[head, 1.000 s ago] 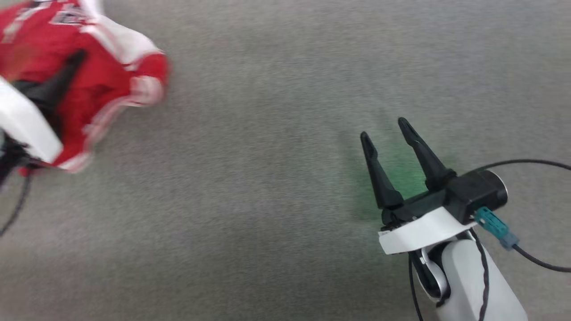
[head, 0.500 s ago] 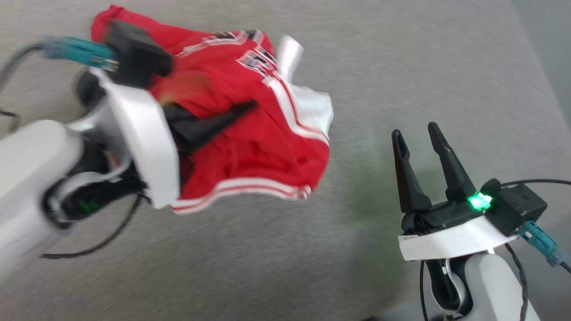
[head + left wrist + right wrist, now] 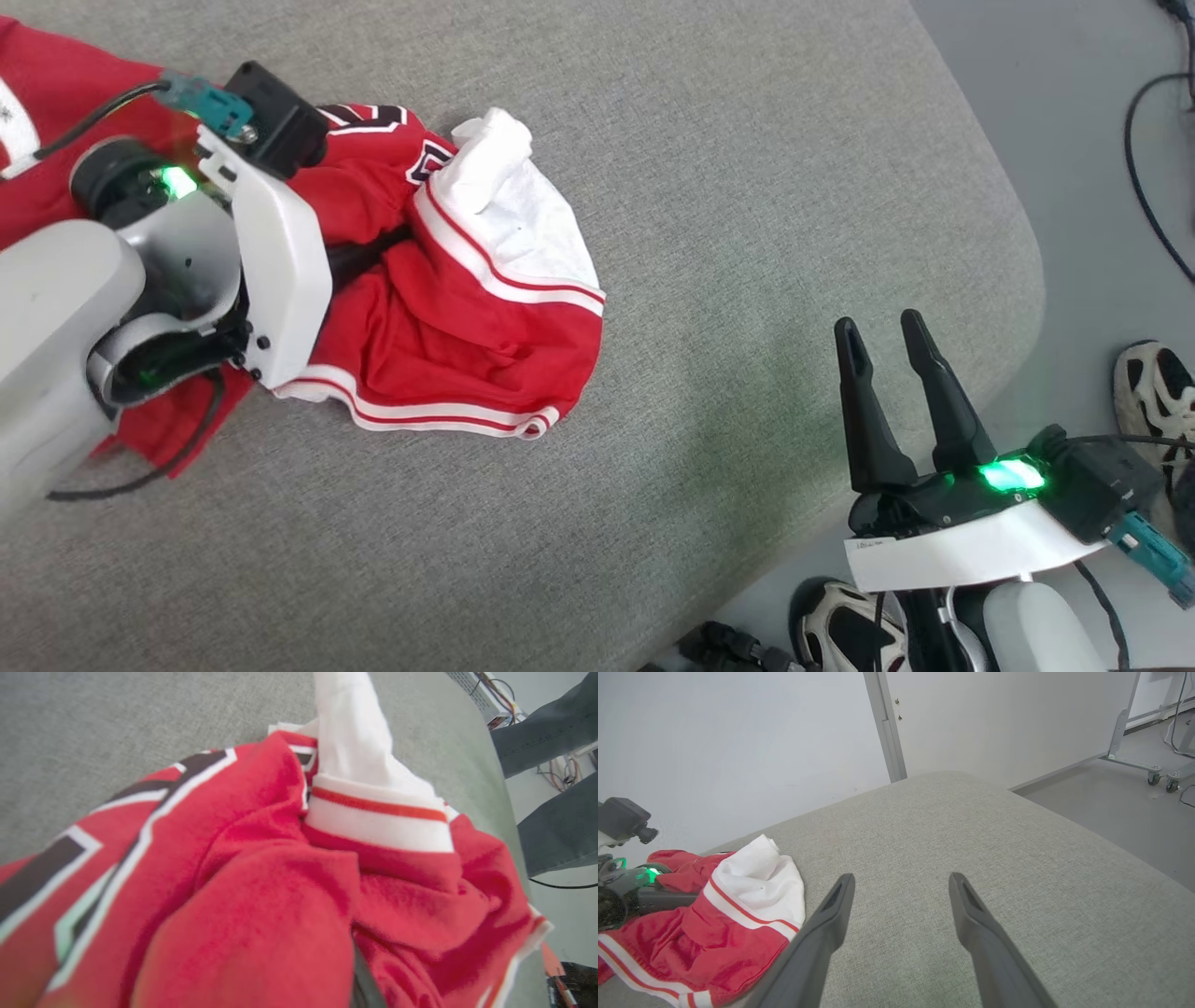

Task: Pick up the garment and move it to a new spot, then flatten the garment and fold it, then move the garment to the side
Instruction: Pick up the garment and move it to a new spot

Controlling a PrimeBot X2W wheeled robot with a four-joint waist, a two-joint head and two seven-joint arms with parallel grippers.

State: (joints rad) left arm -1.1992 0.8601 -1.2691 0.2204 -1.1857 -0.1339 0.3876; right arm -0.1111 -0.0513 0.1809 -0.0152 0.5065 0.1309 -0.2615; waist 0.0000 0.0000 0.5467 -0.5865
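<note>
The garment (image 3: 467, 317), light, limp and likely to slump, lies bunched on the cushion (image 3: 747, 187), well apart from its right edge. The left gripper (image 3: 373, 252) pinches its red folds; the striped hem looks a surer hold. The right gripper (image 3: 878, 327) hangs open over that edge.
</note>
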